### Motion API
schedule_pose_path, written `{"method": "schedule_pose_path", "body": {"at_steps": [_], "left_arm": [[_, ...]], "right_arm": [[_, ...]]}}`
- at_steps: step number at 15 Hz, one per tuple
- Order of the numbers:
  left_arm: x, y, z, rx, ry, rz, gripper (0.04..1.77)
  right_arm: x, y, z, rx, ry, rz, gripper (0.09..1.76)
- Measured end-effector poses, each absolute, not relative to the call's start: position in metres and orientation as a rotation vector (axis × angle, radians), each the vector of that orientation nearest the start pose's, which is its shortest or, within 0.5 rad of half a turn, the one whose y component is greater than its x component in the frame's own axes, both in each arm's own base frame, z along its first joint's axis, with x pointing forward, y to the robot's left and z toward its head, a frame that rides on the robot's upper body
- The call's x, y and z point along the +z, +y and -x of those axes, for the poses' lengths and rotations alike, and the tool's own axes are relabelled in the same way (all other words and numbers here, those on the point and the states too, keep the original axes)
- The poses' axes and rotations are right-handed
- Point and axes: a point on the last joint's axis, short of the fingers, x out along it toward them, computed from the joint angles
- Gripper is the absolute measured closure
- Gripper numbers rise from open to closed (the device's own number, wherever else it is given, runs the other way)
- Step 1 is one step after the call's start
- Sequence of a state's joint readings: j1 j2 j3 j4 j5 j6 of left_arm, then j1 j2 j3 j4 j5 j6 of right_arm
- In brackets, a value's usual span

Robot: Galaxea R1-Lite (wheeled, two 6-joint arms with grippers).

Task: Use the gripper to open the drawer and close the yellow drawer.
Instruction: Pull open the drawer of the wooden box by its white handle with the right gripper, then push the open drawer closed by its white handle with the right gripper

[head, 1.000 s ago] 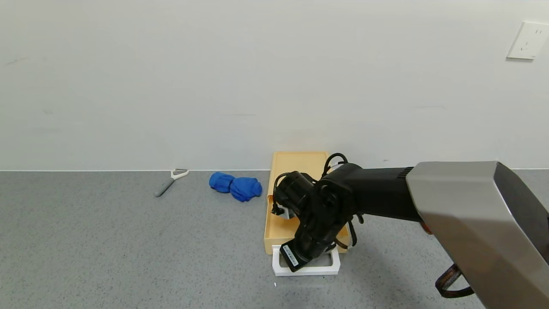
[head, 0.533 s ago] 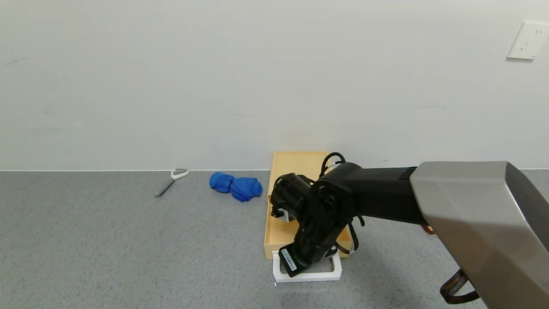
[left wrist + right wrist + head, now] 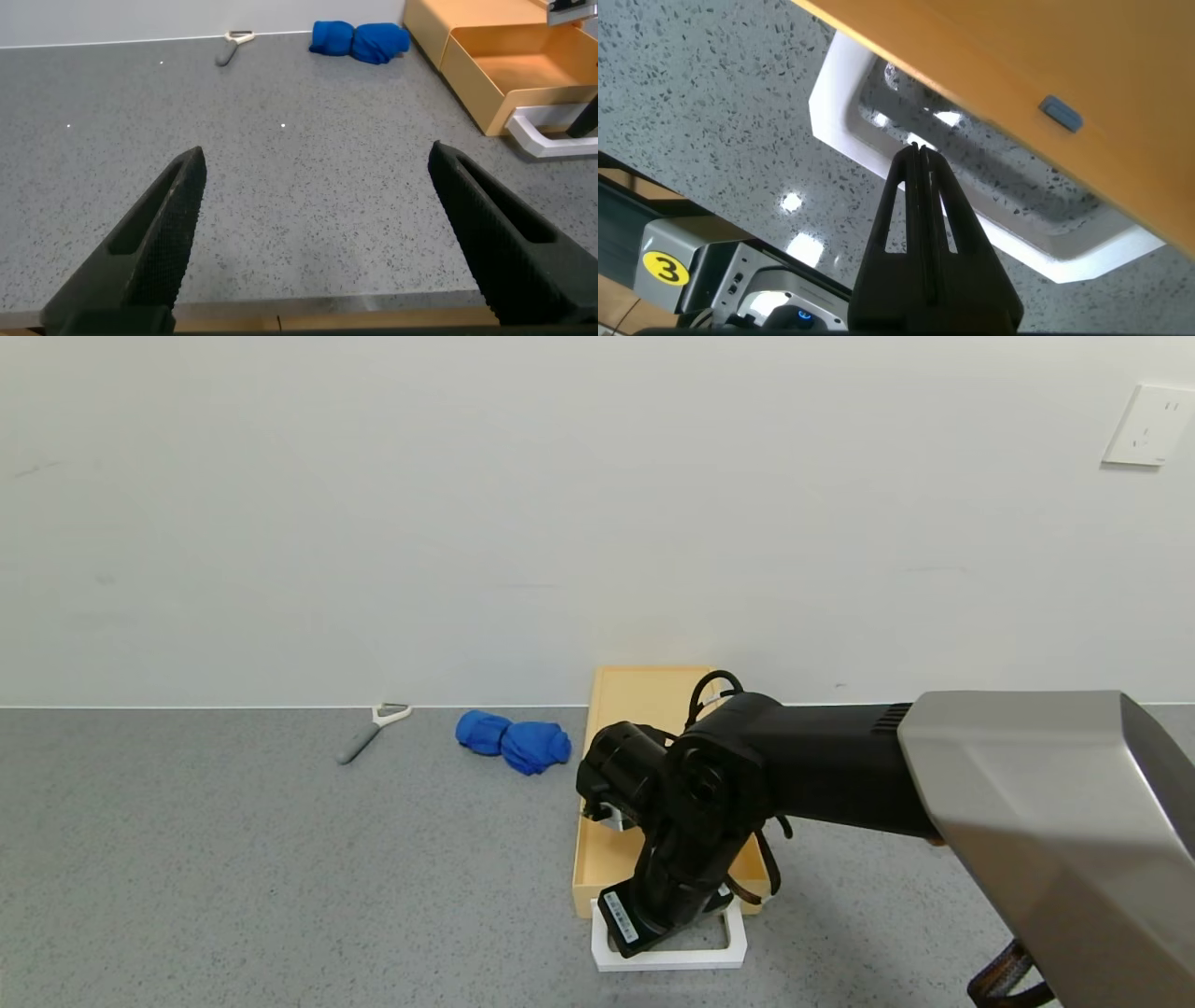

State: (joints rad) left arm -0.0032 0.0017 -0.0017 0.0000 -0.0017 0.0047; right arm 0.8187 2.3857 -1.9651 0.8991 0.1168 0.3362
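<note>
The yellow drawer (image 3: 605,861) is a shallow yellow-tan tray, pulled partly out of its flat matching case (image 3: 649,686) by the back wall. Its white loop handle (image 3: 667,959) points toward me. My right gripper (image 3: 667,933) reaches down over the drawer front, mostly hidden by its own wrist. In the right wrist view its fingers are pressed together, and the right gripper (image 3: 918,149) has its tips inside the white handle loop (image 3: 842,121), below the drawer front (image 3: 1018,65). My left gripper (image 3: 318,215) is open and empty over bare counter; the drawer (image 3: 523,65) shows far off.
A blue cloth (image 3: 513,740) lies left of the case, and a grey-handled peeler (image 3: 372,728) lies farther left by the wall. Both also show in the left wrist view: cloth (image 3: 360,40), peeler (image 3: 234,47). A wall socket (image 3: 1148,425) is at the upper right.
The right gripper has moved toward me with the handle, and the drawer has slid farther out of its case. The left arm has not moved.
</note>
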Motion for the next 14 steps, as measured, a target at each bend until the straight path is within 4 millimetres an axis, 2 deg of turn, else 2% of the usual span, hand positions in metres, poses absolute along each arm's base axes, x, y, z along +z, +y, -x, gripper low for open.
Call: {"method": "schedule_pose_path", "body": {"at_steps": [5, 8, 11, 14], "left_arm": [[0.076, 0.0, 0.023, -0.005, 0.0, -0.005, 0.09], [0.076, 0.0, 0.023, -0.004, 0.0, -0.005, 0.09], [0.076, 0.0, 0.023, -0.005, 0.0, -0.005, 0.09], [0.076, 0.0, 0.023, -0.005, 0.0, -0.005, 0.09]], "right_arm": [[0.111, 0.32, -0.289, 0.556, 1.381, 0.179, 1.73], [0.127, 0.318, -0.283, 0.571, 1.363, 0.177, 1.73], [0.156, 0.307, -0.272, 0.583, 1.336, 0.173, 1.73], [0.195, 0.286, -0.26, 0.608, 1.265, 0.148, 1.73]]}}
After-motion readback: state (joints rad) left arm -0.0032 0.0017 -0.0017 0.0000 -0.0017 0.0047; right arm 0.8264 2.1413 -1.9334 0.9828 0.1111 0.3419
